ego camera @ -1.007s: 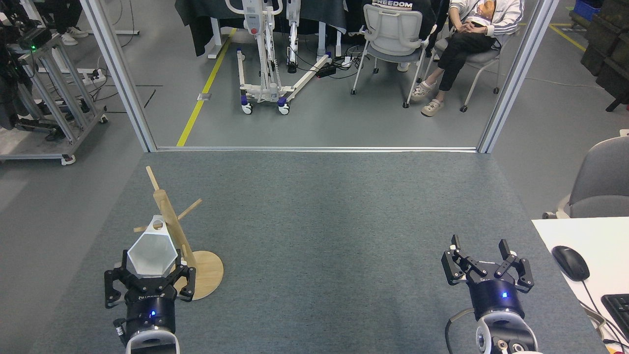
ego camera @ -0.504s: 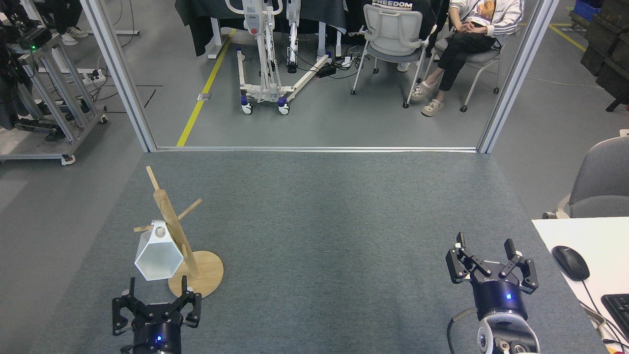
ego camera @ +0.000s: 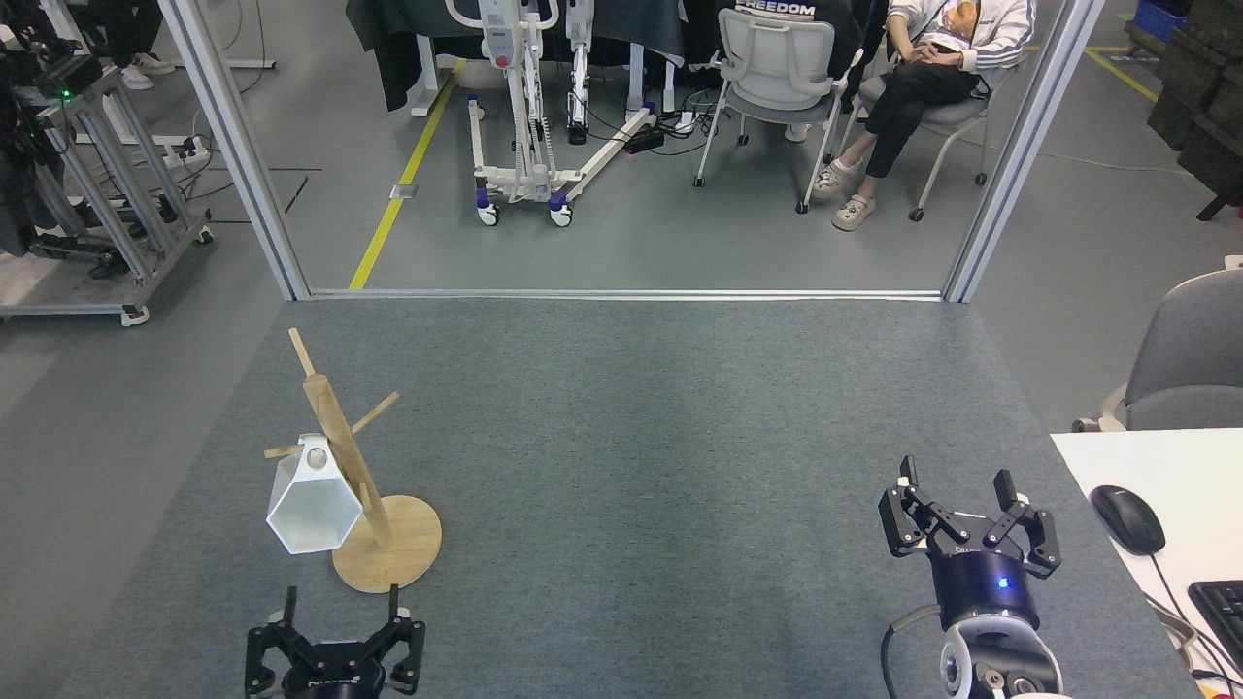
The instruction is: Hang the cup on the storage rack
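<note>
On the grey carpeted table, the cup (ego camera: 309, 503) hangs by its tab from a peg of the storage rack (ego camera: 342, 456), rim facing you. Whether the peg is fully through the hole is hard to tell at this angle. Your left gripper (ego camera: 338, 621) sits below it, fingers spread and empty; draw it straight back, clear of the base. Your right gripper (ego camera: 959, 497) rests released, well apart.
</note>
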You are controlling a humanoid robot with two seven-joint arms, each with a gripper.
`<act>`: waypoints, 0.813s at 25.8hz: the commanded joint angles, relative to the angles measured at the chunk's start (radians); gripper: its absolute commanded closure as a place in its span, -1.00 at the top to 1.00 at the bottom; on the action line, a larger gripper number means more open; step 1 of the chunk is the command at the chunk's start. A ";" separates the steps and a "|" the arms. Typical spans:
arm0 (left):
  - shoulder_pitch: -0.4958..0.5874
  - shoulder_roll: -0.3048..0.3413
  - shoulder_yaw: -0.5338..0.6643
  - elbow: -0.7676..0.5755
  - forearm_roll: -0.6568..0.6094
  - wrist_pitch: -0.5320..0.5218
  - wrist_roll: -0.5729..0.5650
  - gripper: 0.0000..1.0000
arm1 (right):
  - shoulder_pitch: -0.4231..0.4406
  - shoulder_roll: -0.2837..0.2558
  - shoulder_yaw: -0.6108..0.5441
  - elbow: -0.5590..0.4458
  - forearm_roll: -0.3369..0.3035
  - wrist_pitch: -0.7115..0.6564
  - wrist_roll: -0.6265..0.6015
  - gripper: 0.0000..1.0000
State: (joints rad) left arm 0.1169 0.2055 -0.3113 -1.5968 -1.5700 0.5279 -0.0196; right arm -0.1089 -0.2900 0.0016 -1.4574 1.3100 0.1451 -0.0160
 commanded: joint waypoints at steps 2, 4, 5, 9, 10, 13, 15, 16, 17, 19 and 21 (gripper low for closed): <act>0.018 0.000 -0.114 -0.080 0.001 -0.048 0.009 1.00 | 0.000 0.000 0.001 0.000 0.000 0.001 0.002 0.99; 0.015 -0.002 -0.167 -0.106 0.001 -0.055 0.021 1.00 | 0.000 0.000 0.001 0.000 0.000 0.001 0.002 0.99; 0.010 -0.003 -0.192 -0.112 -0.001 -0.060 0.040 1.00 | 0.000 0.000 0.001 0.000 0.000 -0.001 0.002 0.99; -0.011 -0.049 -0.216 -0.130 -0.002 -0.071 0.073 1.00 | 0.000 0.000 0.001 0.000 0.000 -0.004 0.002 0.99; -0.029 -0.064 -0.216 -0.130 -0.002 -0.077 0.072 1.00 | 0.000 0.000 0.001 0.000 0.000 -0.004 0.002 0.99; -0.075 -0.104 -0.216 -0.130 -0.001 -0.101 0.052 0.99 | 0.002 0.000 0.001 -0.001 0.000 -0.004 0.002 0.99; -0.118 -0.129 -0.215 -0.121 0.002 -0.121 0.021 0.98 | 0.003 -0.001 0.001 0.000 0.001 -0.004 0.002 0.99; -0.144 -0.146 -0.213 -0.115 0.002 -0.137 -0.008 0.98 | 0.003 0.000 0.003 0.000 0.002 -0.004 0.002 0.99; -0.177 -0.158 -0.213 -0.103 0.002 -0.152 -0.039 0.98 | 0.003 0.002 0.003 0.000 0.002 -0.004 0.002 0.99; -0.238 -0.184 -0.213 -0.071 0.002 -0.175 -0.069 0.98 | 0.005 0.002 0.003 0.000 0.002 -0.004 0.004 0.99; -0.286 -0.209 -0.213 -0.040 0.002 -0.184 -0.074 0.99 | 0.005 0.002 0.003 0.000 0.002 -0.004 0.004 0.99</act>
State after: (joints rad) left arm -0.0958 0.0327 -0.5249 -1.6752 -1.5681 0.3649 -0.0665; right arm -0.1050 -0.2890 0.0044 -1.4574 1.3113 0.1410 -0.0130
